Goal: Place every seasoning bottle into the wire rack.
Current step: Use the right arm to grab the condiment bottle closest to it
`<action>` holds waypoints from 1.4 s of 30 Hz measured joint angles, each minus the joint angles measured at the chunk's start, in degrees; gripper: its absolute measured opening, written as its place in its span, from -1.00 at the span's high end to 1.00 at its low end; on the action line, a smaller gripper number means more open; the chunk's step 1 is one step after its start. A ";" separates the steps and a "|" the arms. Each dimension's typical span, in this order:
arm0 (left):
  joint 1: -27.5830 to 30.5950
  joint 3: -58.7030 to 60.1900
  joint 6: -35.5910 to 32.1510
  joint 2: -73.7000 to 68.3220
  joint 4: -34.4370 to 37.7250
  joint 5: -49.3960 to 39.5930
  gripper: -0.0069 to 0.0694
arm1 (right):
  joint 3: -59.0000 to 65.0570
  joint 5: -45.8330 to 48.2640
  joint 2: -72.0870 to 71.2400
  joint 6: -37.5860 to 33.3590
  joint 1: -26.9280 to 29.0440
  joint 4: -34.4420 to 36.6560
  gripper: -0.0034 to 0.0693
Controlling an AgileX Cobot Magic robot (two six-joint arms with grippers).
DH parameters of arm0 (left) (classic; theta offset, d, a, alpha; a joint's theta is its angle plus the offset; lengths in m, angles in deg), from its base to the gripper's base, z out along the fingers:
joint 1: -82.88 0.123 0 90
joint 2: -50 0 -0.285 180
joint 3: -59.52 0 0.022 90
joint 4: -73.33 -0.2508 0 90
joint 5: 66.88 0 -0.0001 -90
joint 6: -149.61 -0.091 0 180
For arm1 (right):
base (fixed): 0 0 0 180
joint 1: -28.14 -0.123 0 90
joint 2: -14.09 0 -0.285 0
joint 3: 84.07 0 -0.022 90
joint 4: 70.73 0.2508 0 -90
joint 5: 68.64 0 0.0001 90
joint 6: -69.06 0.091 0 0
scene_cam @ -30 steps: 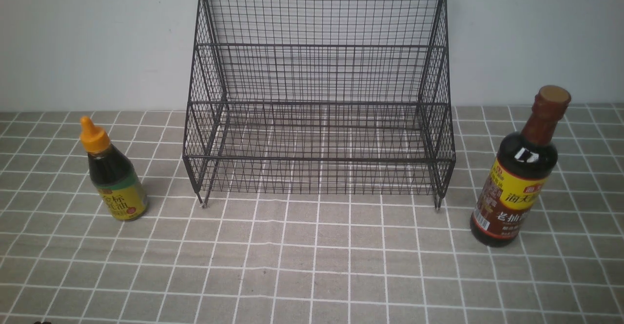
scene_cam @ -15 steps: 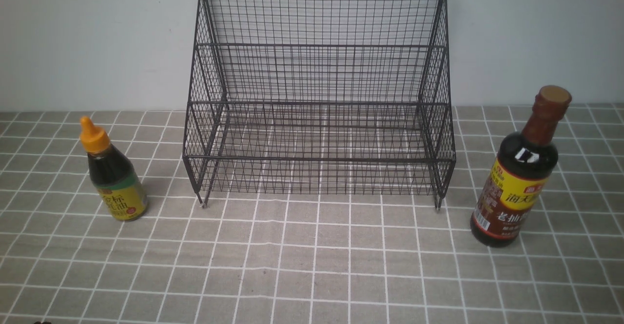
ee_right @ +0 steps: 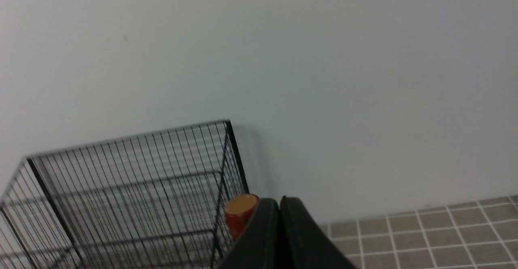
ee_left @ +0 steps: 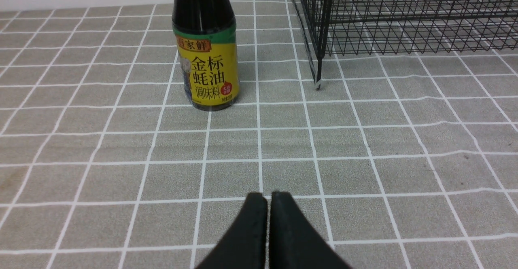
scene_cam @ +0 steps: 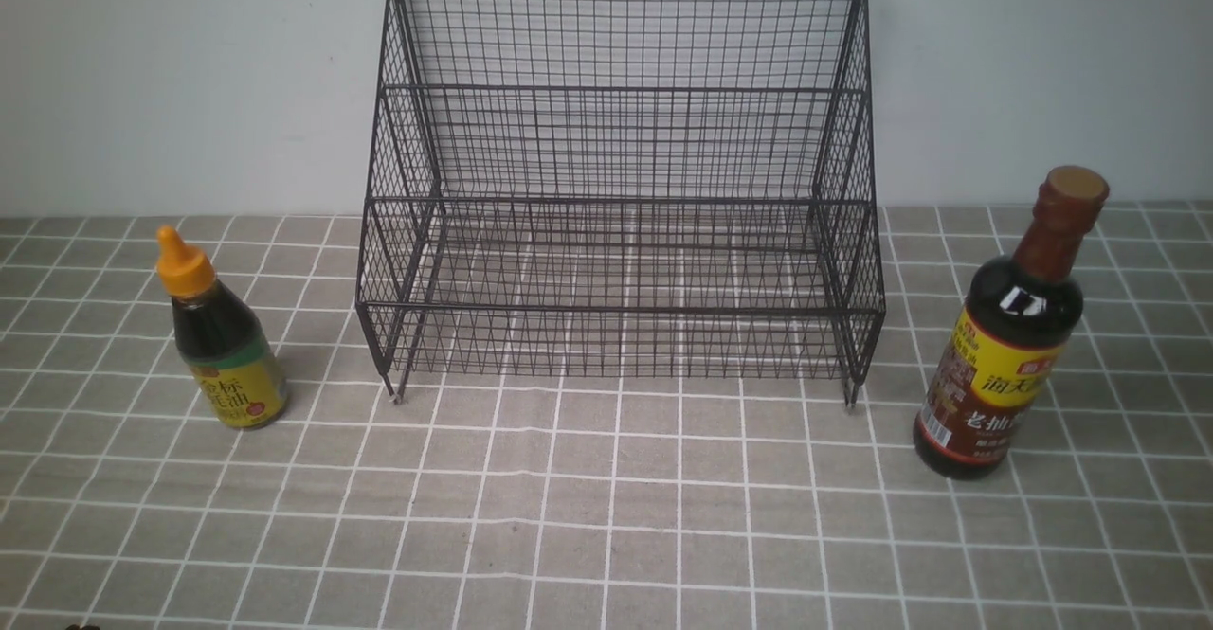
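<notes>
The black wire rack (scene_cam: 621, 204) stands at the back middle of the table with nothing in it. Left of it stands the short seasoning bottle (scene_cam: 220, 341) with an orange nozzle cap and yellow-green label. Right of the rack stands the tall seasoning bottle (scene_cam: 1009, 336) with a brown cap. Neither gripper shows in the front view. In the left wrist view my left gripper (ee_left: 269, 196) is shut and empty, well short of the short bottle (ee_left: 206, 50). In the right wrist view my right gripper (ee_right: 280, 200) is shut and empty, with the tall bottle's cap (ee_right: 240, 214) just behind it.
A grey cloth with a white grid (scene_cam: 606, 516) covers the table. A plain pale wall (scene_cam: 190, 71) rises right behind the rack. The rack's leg (ee_left: 318, 73) stands close beside the short bottle.
</notes>
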 joint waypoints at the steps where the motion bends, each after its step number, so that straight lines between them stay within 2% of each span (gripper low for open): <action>1: 0.00 0.00 0.00 0.00 0.00 0.00 0.84 | -0.95 0.61 1.37 -0.47 -0.08 -0.05 0.94; 5: 0.00 0.00 0.00 0.00 0.00 0.00 0.84 | -8.13 3.75 12.72 -10.10 -0.15 2.35 0.87; 8: 0.00 0.00 0.00 0.00 0.00 0.00 0.84 | -13.63 4.59 21.80 -19.58 -0.15 9.28 0.70; 11: 0.00 0.00 0.00 0.00 0.00 0.00 0.84 | -19.12 5.27 30.59 -30.36 -0.93 19.12 0.37; 12: 0.00 0.00 0.00 0.00 0.00 0.00 0.84 | -19.36 5.27 30.59 -31.01 -0.93 19.69 0.35; 15: 0.00 0.00 0.00 0.00 0.00 0.00 0.84 | -22.51 4.39 37.54 -41.11 -3.31 27.74 -0.05; 16: 0.00 0.00 0.00 0.00 0.00 0.00 0.84 | -22.83 4.05 38.26 -41.99 -3.56 28.45 -0.10; 18: 0.00 0.00 0.00 0.00 0.00 0.00 0.84 | -23.27 1.41 42.39 -45.72 -4.58 31.54 -0.35; 23: 0.00 0.00 0.00 0.00 0.00 0.00 0.84 | -23.33 -0.42 49.25 -46.92 -4.64 33.15 -0.68; 32: 0.00 0.00 0.00 0.00 0.00 0.00 0.84 | -23.33 0.49 56.75 -47.04 -4.64 33.14 -0.75; 37: 0.00 0.00 0.00 0.00 0.00 0.00 0.84 | -23.33 1.65 59.24 -47.04 -4.64 33.14 -0.63; 39: 0.00 0.00 0.00 0.00 0.00 0.00 0.84 | -23.33 1.84 59.50 -47.04 -4.64 33.14 -0.36; 41: 0.00 0.00 0.00 0.00 0.00 0.00 0.84 | -23.33 1.84 59.36 -47.25 -4.64 33.05 0.08; 42: 0.00 0.00 0.00 0.00 0.00 0.00 0.84 | -23.33 1.84 59.36 -47.65 -4.64 32.81 0.16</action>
